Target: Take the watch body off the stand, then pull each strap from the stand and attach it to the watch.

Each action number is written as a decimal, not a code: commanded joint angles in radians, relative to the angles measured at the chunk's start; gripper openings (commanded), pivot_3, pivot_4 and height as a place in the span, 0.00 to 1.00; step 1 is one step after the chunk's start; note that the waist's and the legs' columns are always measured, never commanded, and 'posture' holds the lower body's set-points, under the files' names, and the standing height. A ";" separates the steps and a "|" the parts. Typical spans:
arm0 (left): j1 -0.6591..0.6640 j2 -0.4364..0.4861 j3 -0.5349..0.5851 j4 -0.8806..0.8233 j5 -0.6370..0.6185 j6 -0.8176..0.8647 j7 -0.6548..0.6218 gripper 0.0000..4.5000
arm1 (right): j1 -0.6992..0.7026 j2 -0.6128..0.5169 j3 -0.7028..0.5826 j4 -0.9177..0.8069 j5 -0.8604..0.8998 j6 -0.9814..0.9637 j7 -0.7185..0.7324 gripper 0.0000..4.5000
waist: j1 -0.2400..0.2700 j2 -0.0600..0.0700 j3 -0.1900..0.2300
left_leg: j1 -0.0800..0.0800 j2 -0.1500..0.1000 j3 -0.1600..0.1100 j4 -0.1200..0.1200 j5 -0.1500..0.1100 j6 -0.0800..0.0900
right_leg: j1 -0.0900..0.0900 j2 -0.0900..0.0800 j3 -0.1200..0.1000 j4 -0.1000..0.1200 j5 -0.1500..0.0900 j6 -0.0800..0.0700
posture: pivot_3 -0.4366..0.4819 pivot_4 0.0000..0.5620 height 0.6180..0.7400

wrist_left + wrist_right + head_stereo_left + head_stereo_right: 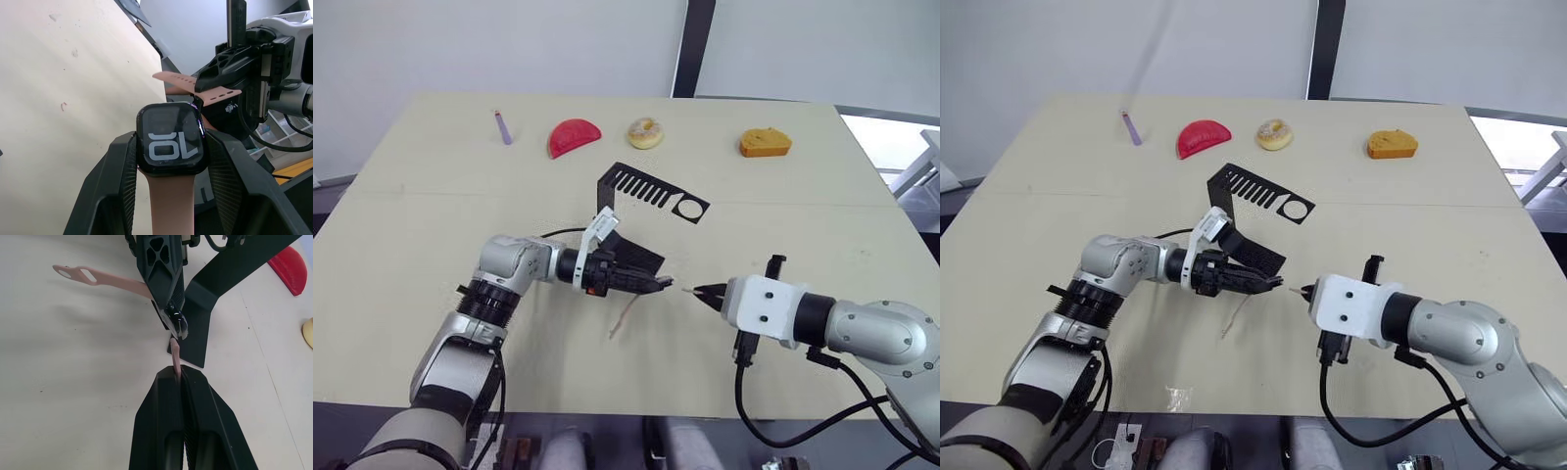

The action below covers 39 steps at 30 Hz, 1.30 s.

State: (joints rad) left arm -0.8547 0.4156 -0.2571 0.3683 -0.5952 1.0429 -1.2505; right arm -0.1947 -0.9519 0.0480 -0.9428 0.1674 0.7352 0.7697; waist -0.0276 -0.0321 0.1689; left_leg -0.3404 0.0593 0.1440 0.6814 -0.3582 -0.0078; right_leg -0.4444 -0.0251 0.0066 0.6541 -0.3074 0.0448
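Observation:
My left gripper [660, 284] is shut on the watch body [171, 145], a black rounded-square case whose dark screen shows light digits. One pink-beige strap [626, 317] hangs from the case down toward the table. My right gripper [181, 375] is shut on the second strap [175, 361], whose free end sits just short of the watch body [179, 326]. The two grippers face each other tip to tip above the near middle of the table. The black stand [652, 190] stands just behind them, its slotted arm bare.
Along the table's far side lie a purple stick [503, 127], a red half-round piece [574, 136], a ring-shaped pastry [645, 132] and an orange piece [765, 143]. The stand's base [215, 308] lies close behind the left gripper.

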 commanded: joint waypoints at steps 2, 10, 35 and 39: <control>-0.028 -0.006 -0.001 -0.003 0.016 -0.021 -0.034 0.36 | -0.027 -0.005 0.030 -0.055 -0.038 0.001 -0.037 0.00 | 0.000 0.000 0.000 | 0.000 0.000 0.000 0.000 0.000 0.000 | 0.000 0.000 0.000 0.000 0.000 0.000 | 0.48 0.27 0.98; -0.020 -0.013 0.026 -0.054 -0.001 0.017 -0.017 0.36 | -0.064 0.009 0.078 -0.033 -0.067 -0.002 -0.049 0.00 | -0.001 0.000 0.000 | -0.001 0.000 0.000 0.000 0.000 0.000 | -0.001 0.000 0.000 0.000 0.000 0.000 | 0.48 0.27 0.98; 0.009 -0.023 0.061 -0.112 -0.016 0.056 0.019 0.36 | -0.096 0.008 0.092 -0.016 -0.076 0.002 -0.037 0.00 | 0.000 0.000 0.000 | -0.001 0.000 0.000 0.000 0.000 0.000 | -0.001 0.000 0.000 0.000 0.000 0.000 | 0.48 0.27 0.98; 0.011 -0.028 0.061 -0.118 -0.015 0.059 0.029 0.36 | -0.109 0.014 0.098 -0.017 -0.075 0.010 -0.035 0.00 | 0.000 0.000 0.000 | -0.001 0.000 0.000 0.000 0.000 0.000 | -0.001 0.000 0.000 0.001 0.000 0.000 | 0.48 0.27 0.98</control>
State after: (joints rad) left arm -0.8450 0.3992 -0.2110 0.2890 -0.5845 1.1014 -1.2191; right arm -0.2937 -0.9414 0.1499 -0.9396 0.0982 0.7452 0.7407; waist -0.0279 -0.0321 0.1689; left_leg -0.3410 0.0594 0.1439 0.6817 -0.3582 -0.0077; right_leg -0.4451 -0.0252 0.0065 0.6547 -0.3074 0.0449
